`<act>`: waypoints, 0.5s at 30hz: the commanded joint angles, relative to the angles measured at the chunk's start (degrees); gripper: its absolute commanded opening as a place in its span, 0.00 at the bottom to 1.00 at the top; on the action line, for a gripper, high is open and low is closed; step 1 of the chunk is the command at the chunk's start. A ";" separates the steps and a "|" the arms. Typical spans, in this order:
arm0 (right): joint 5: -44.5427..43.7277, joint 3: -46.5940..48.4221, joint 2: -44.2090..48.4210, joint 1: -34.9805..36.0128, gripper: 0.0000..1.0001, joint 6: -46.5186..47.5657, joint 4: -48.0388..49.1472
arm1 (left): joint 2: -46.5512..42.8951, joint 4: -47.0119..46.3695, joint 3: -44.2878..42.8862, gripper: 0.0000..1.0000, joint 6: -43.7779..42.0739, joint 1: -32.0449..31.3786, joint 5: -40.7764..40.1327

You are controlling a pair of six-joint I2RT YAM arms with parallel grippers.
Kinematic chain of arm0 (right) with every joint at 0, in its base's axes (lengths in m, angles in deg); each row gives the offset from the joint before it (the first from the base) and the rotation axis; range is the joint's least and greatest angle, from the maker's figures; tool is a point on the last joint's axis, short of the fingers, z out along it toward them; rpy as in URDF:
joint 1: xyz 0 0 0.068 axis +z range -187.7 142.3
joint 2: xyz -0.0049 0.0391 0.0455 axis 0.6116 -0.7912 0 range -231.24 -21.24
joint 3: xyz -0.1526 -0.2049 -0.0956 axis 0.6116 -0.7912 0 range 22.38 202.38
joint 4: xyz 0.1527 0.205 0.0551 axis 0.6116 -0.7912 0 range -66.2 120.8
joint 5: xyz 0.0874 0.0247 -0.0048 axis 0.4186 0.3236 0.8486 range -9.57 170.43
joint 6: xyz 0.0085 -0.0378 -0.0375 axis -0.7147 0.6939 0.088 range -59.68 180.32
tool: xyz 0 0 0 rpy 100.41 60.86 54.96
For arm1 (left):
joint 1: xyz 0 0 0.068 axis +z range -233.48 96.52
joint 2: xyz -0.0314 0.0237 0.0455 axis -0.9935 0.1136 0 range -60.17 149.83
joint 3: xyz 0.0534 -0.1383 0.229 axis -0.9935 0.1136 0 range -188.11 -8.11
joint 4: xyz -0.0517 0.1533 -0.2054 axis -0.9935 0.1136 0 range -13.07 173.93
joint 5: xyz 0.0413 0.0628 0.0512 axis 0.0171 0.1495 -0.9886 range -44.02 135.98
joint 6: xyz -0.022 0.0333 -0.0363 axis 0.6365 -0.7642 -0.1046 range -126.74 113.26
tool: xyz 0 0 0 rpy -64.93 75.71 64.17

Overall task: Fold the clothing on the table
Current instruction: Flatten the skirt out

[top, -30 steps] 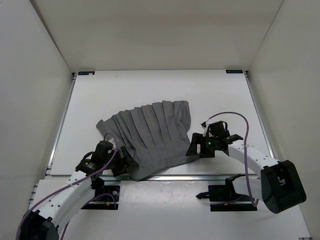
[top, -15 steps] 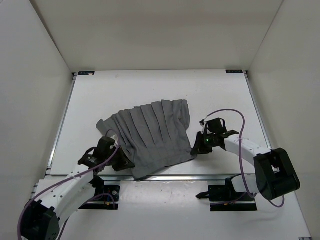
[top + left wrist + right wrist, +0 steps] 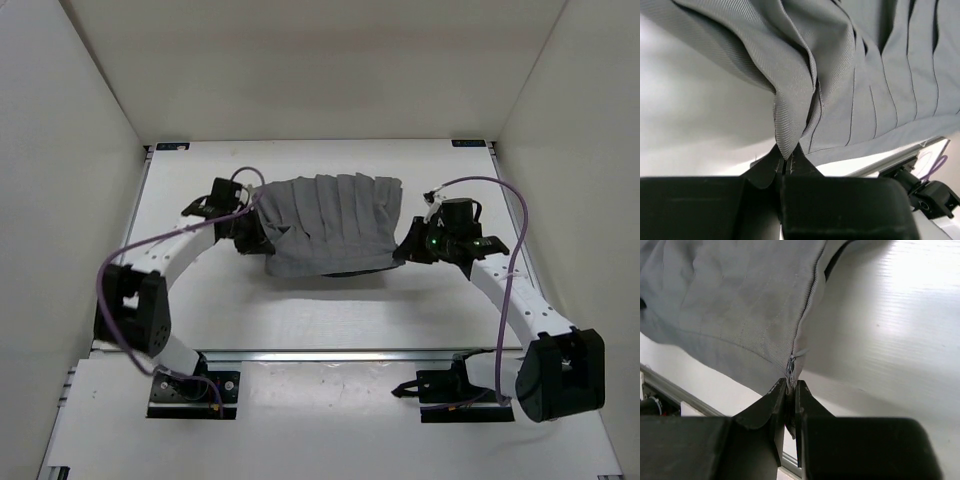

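Stretched between the two grippers in the top external view, one grey pleated skirt (image 3: pixel 335 222) is held over the far half of the white table (image 3: pixel 330 320), with a dark shadow thrown beneath its near hem. One side edge is taken by each gripper, judged to be so that the cloth is drawn flat and level and a fold can be laid without bunching. The left gripper (image 3: pixel 252 238) is set at the skirt's left edge and the right gripper (image 3: pixel 408 250) at its right edge, well apart. Two purple cables (image 3: pixel 481 179) are counted, one looped above the left arm (image 3: pixel 170 248) and one above the right arm (image 3: pixel 510 290). In the left wrist view, two fingertips (image 3: pixel 771 161) are seen pressed together with a gathered point of fabric pinched between them, so this pincer is closed on the skirt. Folds fan away from the pinch, which suggests that weight is carried there; several pleat lines are visible, but no exact count is attempted. In the right wrist view, the other pair of jaws is likewise drawn narrow on the skirt's edge, right at the side seam where one small zip pull (image 3: pixel 791 360) is seen, and bare table is visible beside the cloth.
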 commanded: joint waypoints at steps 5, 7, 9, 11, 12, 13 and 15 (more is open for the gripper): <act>-2.42 -5.26 8.01 -2.58 0.00 -4.49 -0.38 | 15.82 3.86 -21.65 0.00 -6.76 -4.44 3.87; -1.97 -7.11 9.33 -2.67 0.00 -4.84 -0.12 | 17.15 3.78 -21.67 0.00 -6.41 -4.71 3.18; -0.84 -8.88 9.08 -3.03 0.00 -4.49 0.23 | 16.28 2.46 -18.96 0.00 -5.53 -4.36 2.74; 0.48 -10.98 8.20 -3.73 0.00 -4.58 1.72 | 15.22 0.00 -14.40 0.00 -5.01 -3.83 3.26; 0.75 -11.42 7.33 -3.82 0.00 -4.49 1.90 | 14.00 -0.53 -11.59 0.00 -4.57 -3.48 3.43; 0.84 -12.39 6.36 -3.56 0.00 -4.32 2.25 | 13.29 -1.84 -10.26 0.02 -4.48 -3.47 3.35; 1.28 -12.92 5.74 -3.64 0.00 -4.40 2.96 | 11.62 -3.51 -4.65 0.06 -3.95 -3.30 3.17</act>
